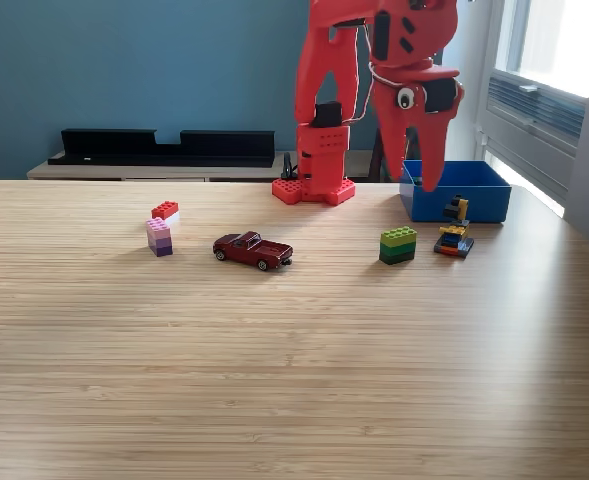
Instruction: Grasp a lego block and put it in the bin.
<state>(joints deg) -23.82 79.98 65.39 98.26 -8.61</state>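
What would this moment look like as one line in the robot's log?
arm: raised | gripper: above bin rim, empty | table: green block stack, pink block, red block, toy car

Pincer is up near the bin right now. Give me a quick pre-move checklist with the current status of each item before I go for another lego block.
1. Pincer empty: ok; its tips hang over the left wall of the bin, and nothing is between them.
2. Bin reachable and upright: ok, beside the arm base.
3. Nearest target free to grasp: ok, the green block stack stands alone on the table.
4. Clutter near target: not ok, a small multicoloured lego build sits to its right in the exterior view.
5. Toy car out of the path: ok, left of the green stack.
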